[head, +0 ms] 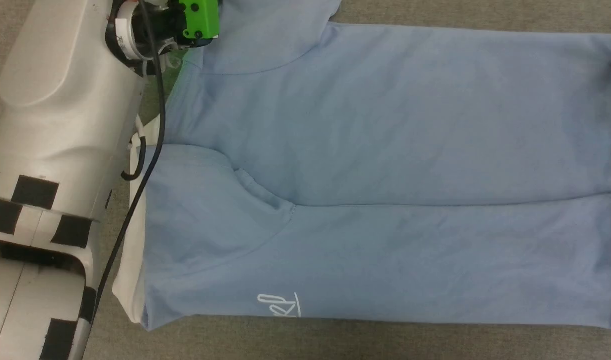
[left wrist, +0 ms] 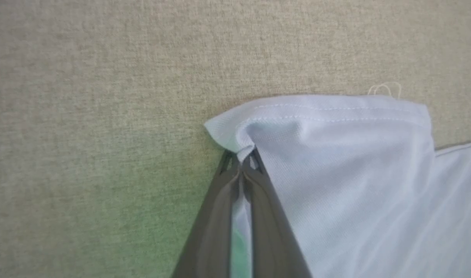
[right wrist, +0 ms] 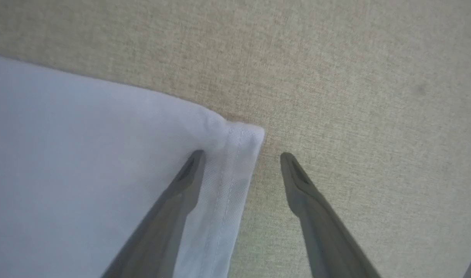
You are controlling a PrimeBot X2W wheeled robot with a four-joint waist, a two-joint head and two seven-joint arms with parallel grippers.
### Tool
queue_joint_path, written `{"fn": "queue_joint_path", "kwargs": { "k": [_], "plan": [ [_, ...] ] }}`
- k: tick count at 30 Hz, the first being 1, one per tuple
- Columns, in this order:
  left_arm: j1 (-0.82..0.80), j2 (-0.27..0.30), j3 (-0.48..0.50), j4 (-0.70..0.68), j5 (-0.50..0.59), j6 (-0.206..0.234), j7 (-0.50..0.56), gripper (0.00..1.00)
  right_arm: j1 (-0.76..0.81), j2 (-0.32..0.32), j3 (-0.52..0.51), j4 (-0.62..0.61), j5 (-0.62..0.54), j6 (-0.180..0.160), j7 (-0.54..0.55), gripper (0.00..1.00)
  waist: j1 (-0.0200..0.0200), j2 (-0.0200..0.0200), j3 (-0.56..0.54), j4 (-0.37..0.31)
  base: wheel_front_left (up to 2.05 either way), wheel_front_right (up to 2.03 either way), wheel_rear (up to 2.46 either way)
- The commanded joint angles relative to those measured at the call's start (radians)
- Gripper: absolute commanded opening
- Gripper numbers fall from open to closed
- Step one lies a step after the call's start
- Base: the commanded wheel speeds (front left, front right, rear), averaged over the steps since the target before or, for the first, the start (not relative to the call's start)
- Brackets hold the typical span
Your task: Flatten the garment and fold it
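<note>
The left gripper (left wrist: 241,157) is pinching a stitched corner of the shirt (head: 385,150), its fingers clenched on the fabric. The right gripper (right wrist: 241,156) is standing spread, straddling another hem corner. The shirt is lying partly folded across the beige surface (head: 435,345).

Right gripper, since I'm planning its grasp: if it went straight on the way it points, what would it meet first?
Probably the corner of the garment: the open right gripper straddles its edge, one finger over cloth, the other over the beige table. Depth is unclear.
</note>
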Motion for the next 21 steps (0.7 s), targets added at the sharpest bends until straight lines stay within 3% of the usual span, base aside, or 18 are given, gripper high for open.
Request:
{"fn": "queue_joint_path", "kwargs": {
  "k": [1, 9, 10, 11, 12, 21],
  "plan": [
    [0.01, 0.004, -0.002, -0.008, -0.001, -0.001, 0.002, 0.0, -0.014, -0.007, 0.012, -0.001, -0.013, -0.002, 0.029, 1.0, -0.0001, 0.0, 0.015, 0.015, 0.0, 0.0, 0.0],
    [0.019, 0.013, 0.003, -0.058, -0.012, 0.005, 0.005, 0.0, 0.012, -0.007, 0.023, -0.015, -0.015, -0.002, 0.138, 1.0, -0.0001, 0.0, 0.041, 0.035, 0.0, 0.0, 0.0],
    [0.02, 0.015, 0.004, -0.062, -0.013, 0.004, 0.005, 0.0, 0.015, -0.006, 0.02, -0.018, -0.014, -0.002, 0.143, 0.86, -0.0001, 0.0, 0.042, 0.036, 0.0, 0.0, 0.0],
    [0.021, 0.017, 0.005, -0.066, -0.015, 0.005, 0.004, 0.0, 0.016, -0.006, 0.017, -0.023, -0.014, -0.002, 0.139, 0.39, -0.0001, 0.0, 0.043, 0.037, 0.0, 0.0, 0.0],
    [0.023, 0.02, 0.007, -0.071, -0.017, 0.005, 0.003, 0.0, 0.02, -0.005, 0.011, -0.025, -0.012, -0.002, 0.14, 0.0, -0.0001, 0.0, 0.043, 0.038, 0.0, 0.0, 0.0],
    [0.04, 0.036, 0.014, -0.105, -0.029, 0.005, 0.0, 0.0, 0.02, 0.002, -0.029, -0.047, -0.026, -0.002, 0.085, 0.0, -0.0001, 0.0, 0.02, 0.035, 0.0, 0.0, 0.0]
  ]
}}
